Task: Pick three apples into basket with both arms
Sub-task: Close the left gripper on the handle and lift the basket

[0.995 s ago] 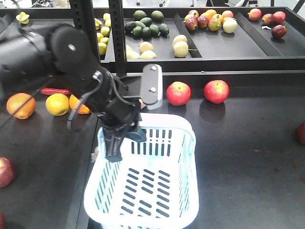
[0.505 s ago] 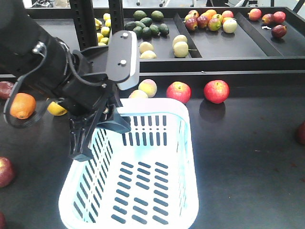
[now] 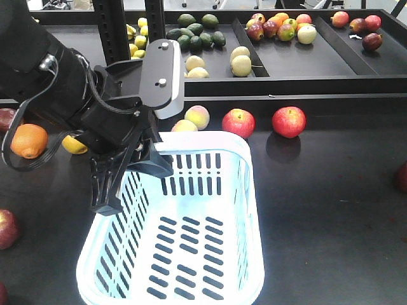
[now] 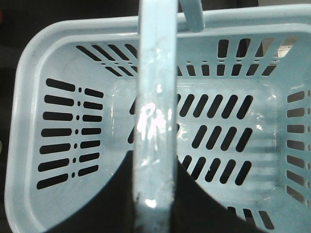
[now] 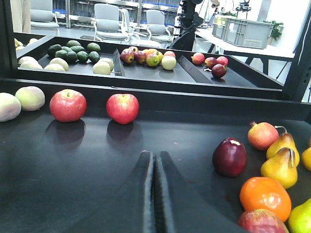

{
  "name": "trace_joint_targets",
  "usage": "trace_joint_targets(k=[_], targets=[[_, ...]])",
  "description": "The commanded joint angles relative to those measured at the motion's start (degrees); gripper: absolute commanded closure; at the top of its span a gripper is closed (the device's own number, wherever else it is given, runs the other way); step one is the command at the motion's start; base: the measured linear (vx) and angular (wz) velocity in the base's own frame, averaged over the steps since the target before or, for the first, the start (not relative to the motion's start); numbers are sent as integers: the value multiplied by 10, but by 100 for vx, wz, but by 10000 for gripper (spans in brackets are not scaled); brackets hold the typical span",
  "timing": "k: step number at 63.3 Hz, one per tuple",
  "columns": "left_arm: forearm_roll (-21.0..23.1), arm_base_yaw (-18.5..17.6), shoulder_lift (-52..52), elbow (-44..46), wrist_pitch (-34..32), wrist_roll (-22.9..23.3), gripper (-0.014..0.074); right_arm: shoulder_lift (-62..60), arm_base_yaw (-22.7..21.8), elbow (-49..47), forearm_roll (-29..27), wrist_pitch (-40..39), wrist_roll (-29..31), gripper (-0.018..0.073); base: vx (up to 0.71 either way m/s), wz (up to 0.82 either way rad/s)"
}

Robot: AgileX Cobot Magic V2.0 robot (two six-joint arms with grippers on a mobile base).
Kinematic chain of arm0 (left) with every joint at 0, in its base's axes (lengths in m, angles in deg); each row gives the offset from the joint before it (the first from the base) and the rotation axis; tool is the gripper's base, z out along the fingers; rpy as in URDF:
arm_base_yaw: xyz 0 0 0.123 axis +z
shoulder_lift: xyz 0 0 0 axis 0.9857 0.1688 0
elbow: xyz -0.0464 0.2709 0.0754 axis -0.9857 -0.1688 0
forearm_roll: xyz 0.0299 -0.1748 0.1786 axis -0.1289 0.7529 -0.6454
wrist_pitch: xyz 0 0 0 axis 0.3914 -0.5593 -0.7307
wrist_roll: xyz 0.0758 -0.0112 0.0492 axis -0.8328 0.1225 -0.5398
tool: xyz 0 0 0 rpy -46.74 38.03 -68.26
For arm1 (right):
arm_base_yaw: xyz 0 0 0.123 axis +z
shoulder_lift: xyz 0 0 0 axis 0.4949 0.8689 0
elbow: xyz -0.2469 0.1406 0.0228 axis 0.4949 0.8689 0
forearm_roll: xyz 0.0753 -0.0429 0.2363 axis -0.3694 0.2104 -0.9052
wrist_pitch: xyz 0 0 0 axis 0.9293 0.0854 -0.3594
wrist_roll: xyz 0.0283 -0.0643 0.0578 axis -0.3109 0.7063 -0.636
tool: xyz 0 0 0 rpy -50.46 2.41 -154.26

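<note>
Left pincer [image 3: 130, 179] clamping on handle [image 4: 155, 121] of basket [image 3: 252, 210], right pincer [image 5: 155, 194] fingers pressing together, 2 apples [image 5: 68, 105] [image 5: 122, 108] resting along worktop [image 5: 73, 160] rear edge

The right gripper [image 5: 154, 162] is showing at the bottom edge, its two dark fingers pressing flat together with nothing between them, above the black table [image 5: 87, 160]. Beyond it, a red apple [image 5: 68, 105] and a second red apple [image 5: 122, 108] are sitting apart near the table's far edge, with pale fruits [image 5: 30, 98] lying further left. At the right, a dark red fruit [image 5: 230, 156], an orange [image 5: 265, 194] and yellow pears [image 5: 281, 167] are crowding together.
</note>
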Motion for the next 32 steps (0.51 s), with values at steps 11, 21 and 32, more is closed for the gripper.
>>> trace_joint_targets(k=[11,21,32], targets=[[23,-2,-24,18,-15,5,604,-10,-1,6,1,-44,2,568,0,0],[23,-2,-24,18,-15,5,604,-10,-1,6,1,-44,2,568,0,0],[23,-2,-24,18,-15,5,604,-10,-1,6,1,-44,2,568,0,0]])
